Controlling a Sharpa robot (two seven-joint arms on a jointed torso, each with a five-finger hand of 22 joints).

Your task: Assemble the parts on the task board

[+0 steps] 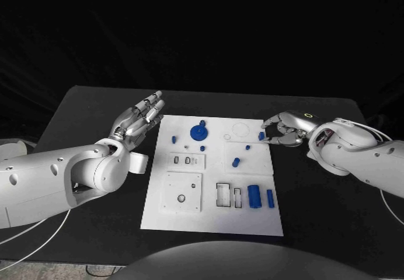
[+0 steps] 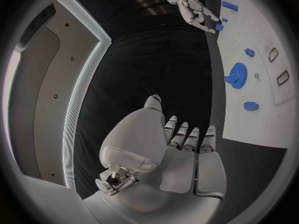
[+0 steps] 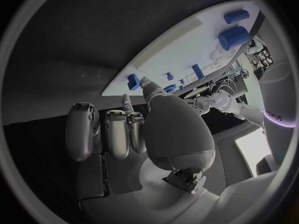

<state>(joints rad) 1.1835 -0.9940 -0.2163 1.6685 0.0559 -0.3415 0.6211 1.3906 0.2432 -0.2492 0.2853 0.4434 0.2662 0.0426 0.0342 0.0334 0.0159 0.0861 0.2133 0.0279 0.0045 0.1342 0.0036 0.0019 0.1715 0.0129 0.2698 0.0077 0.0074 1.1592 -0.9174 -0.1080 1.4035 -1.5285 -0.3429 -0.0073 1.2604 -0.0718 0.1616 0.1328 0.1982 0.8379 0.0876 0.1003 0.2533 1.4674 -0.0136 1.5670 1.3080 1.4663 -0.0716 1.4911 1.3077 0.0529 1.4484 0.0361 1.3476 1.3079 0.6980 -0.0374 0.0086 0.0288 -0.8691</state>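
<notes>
Board: white plate, flat in the middle of the black surface, long side running away from the robot.
Slots near the front: two upright rectangular frames; left one holding nothing blue, narrower one beside it, contents too small to tell.
Blue blocks at the front right: a thick upright block and a thinner bar, side by side, just right of the frames.
Square panel at the front left: raised white tile with a dark oval hole and a smaller hole.
Panel above it: smaller white tile with two small dark windows.
Gear: round blue toothed wheel near the far edge of the board, with a short stub sticking up.
Small blue pieces: one at the left edge, one below the gear, one peg in the middle, one above it.
Rings: two faint white circles on the far right part of the board.
Left hand: released, fingers straight and apart, holding nothing, raised over the surface just beside the board's far left corner.
Right hand: at the board's right edge, fingers curled in, thumb and a finger pinched on a small blue part.
</notes>
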